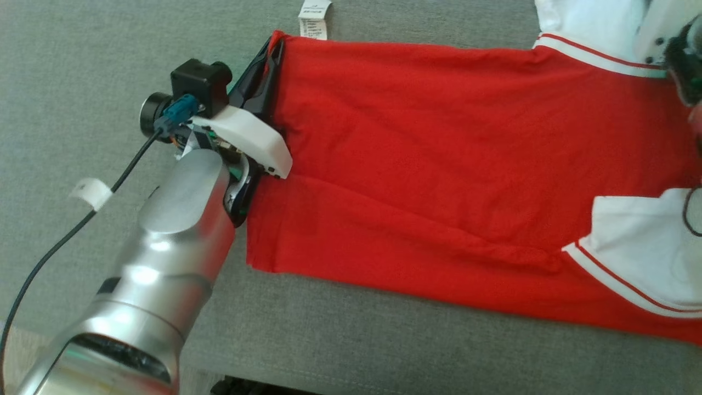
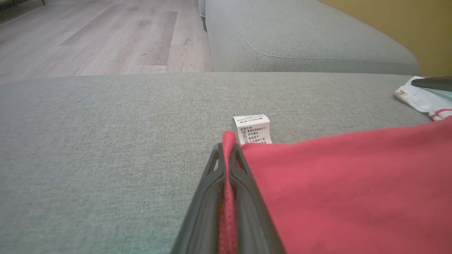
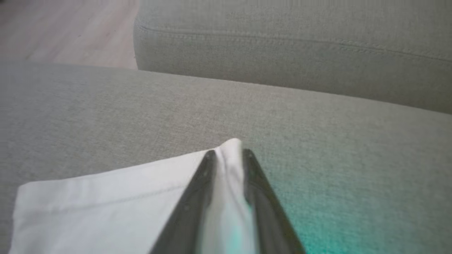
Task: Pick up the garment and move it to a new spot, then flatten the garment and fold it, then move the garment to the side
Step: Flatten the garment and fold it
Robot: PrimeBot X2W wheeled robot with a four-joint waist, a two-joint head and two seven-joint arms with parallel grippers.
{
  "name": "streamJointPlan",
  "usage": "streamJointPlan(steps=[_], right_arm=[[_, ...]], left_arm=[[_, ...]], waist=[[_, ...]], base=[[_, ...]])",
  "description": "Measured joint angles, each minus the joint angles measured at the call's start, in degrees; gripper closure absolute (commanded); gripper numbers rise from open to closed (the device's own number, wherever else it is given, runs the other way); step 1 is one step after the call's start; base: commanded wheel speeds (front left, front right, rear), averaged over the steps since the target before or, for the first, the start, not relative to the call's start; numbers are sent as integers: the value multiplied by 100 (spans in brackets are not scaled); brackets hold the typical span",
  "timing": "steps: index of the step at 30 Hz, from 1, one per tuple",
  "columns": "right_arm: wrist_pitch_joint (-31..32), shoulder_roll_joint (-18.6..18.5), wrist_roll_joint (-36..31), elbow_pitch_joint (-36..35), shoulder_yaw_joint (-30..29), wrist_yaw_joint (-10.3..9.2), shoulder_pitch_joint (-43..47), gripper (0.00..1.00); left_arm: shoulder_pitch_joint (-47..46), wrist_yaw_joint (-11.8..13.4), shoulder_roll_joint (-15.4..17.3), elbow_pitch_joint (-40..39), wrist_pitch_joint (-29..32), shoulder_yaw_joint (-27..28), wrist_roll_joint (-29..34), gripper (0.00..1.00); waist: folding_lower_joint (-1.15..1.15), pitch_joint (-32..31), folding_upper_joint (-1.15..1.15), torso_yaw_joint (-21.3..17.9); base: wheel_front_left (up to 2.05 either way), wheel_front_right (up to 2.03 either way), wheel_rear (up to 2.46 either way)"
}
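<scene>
On the grey sofa cushion (image 1: 82, 82) in the head view, the garment (image 1: 428, 164) lay spread but wrinkled, the left gripper (image 1: 274, 46) at its far corner. In the left wrist view those fingers (image 2: 249, 201) were clamped together on the red hem (image 2: 228, 137) beside the care label (image 2: 252, 128). In the right wrist view the right gripper (image 3: 229, 155) pinched a fold of white sleeve (image 3: 106, 197), so folding seemed in hand; the next move would call for folding the cloth over lengthwise.

Head view: steep down onto sofa seat (image 1: 384, 340). Wrist views: low, close, along seat; all share garment (image 1: 428, 153).
</scene>
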Motion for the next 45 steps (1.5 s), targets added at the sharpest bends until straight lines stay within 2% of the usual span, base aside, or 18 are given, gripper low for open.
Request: streamJointPlan(steps=[3, 7, 10, 13, 18, 24, 30, 31, 32, 33, 34, 40, 42, 45], right_arm=[[-704, -10, -2, -24, -32, 0, 16, 100], [-1771, 8, 24, -96, -247, 0, 16, 100], [-2181, 169, 277, -199, -233, 0, 82, 100], [-2383, 314, 702, -536, -153, 0, 422, 100], [-2484, 320, 1529, -1461, 176, 0, 1428, 100], [-2517, 182, 2608, -2803, 342, 0, 3080, 100], [-2493, 189, 3083, -3424, 269, 0, 4511, 100], [-2450, 215, 3150, -3452, 283, 0, 4670, 100], [-2395, 234, 3171, -3448, 299, 0, 4798, 100], [-2347, 236, 3153, -3432, 344, 0, 4892, 39], [-2345, 237, 3104, -3423, 369, 0, 4956, 0], [-2448, 264, 2486, -3251, 140, 0, 4954, 0], [-2490, 316, 2078, -3162, -111, 0, 4954, 0], [-2508, 575, 1096, -3161, -580, 0, 4968, 0]], left_arm=[[-2, 13, 38, 64, -141, 21, -26, 100], [8, 176, 138, 89, -266, 134, 23, 100], [140, 294, 278, -8, -281, 231, 109, 100], [494, 449, 434, -401, -288, 425, 299, 100], [1334, 764, 657, -1058, -289, 837, 725, 100], [2323, 920, 755, -1621, -288, 1289, 1154, 100], [3132, 942, 750, -2056, -289, 1677, 1484, 100], [3249, 942, 725, -2054, -289, 1734, 1504, 92], [3367, 943, 682, -2046, -288, 1794, 1529, 56], [3485, 944, 638, -2038, -288, 1833, 1544, 2], [3595, 964, 600, -2037, -288, 1870, 1564, 0], [4073, 1187, 434, -2225, -288, 2272, 1740, 0], [4259, 1273, 371, -2436, -288, 2380, 1878, 0], [4592, 1347, 203, -2822, -288, 2530, 2089, 0]], waist=[[0, -38, 0, -93], [-1, -179, 0, -246], [0, -313, 0, -412], [-1, -473, 0, -596], [-1, -770, 0, -922], [-2, -1208, 1, -1250], [-2, -1587, 1, -1490], [-2, -1636, 1, -1520], [-2, -1684, 1, -1545], [-1, -1732, 1, -1567], [-2, -1777, 1, -1584], [-1, -1989, 1, -1604], [-1, -2071, 1, -1584], [-1, -2268, 1, -1528]], base=[[0, 0, 0], [0, 0, 0], [0, 0, 0], [0, 0, 0], [0, 0, 0], [0, 0, 0], [0, 0, 0], [0, 0, 0], [0, 0, 0], [0, 0, 0], [0, 0, 0], [0, 0, 0], [0, 0, 0], [0, 0, 0]])
